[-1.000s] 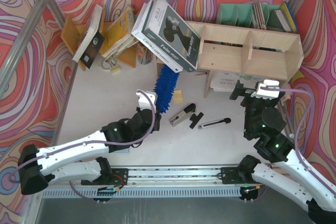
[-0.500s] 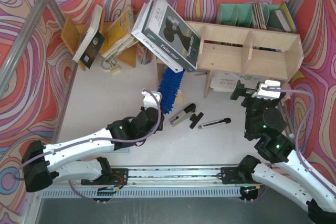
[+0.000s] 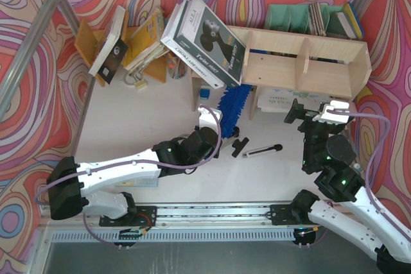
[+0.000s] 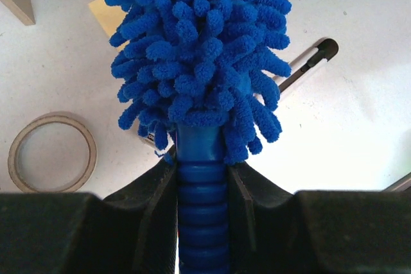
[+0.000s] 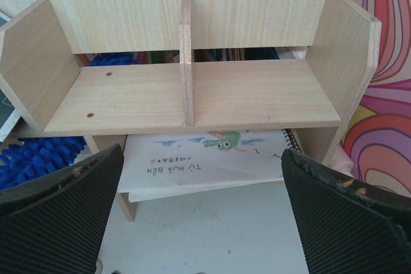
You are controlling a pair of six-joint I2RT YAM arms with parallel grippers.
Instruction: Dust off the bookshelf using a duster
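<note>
The white tabletop [image 3: 141,110] carries a pale plywood bookshelf [image 3: 321,72] at its far right. An upright divider splits the upper level into two open compartments, and a printed booklet [image 5: 205,158] lies in the low space under the shelf board. A big black-and-white book [image 3: 205,40] leans tilted against the bookshelf's left end, and further left an orange-brown rack [image 3: 138,46] holds slanting books. The blue fluffy duster [image 3: 232,104] is held up at a slant just off the bookshelf's left end, below the leaning book. Its head points up toward the low opening there; whether the fluff touches the wood cannot be told. The left claw [image 4: 201,178] is clenched on the duster's ribbed blue handle, one finger pressing on either side. The right claw [image 5: 199,222] is released, its two ridged fingers [image 5: 58,216] spread wide and holding nothing, facing the front of the bookshelf from close by. Small things lie on the tabletop near the duster: a ring of tape [image 4: 51,152], a thin silver rod [image 3: 262,151] with a black tip, a black clip [image 3: 240,145] and a yellow paper note [image 4: 106,14].
</note>
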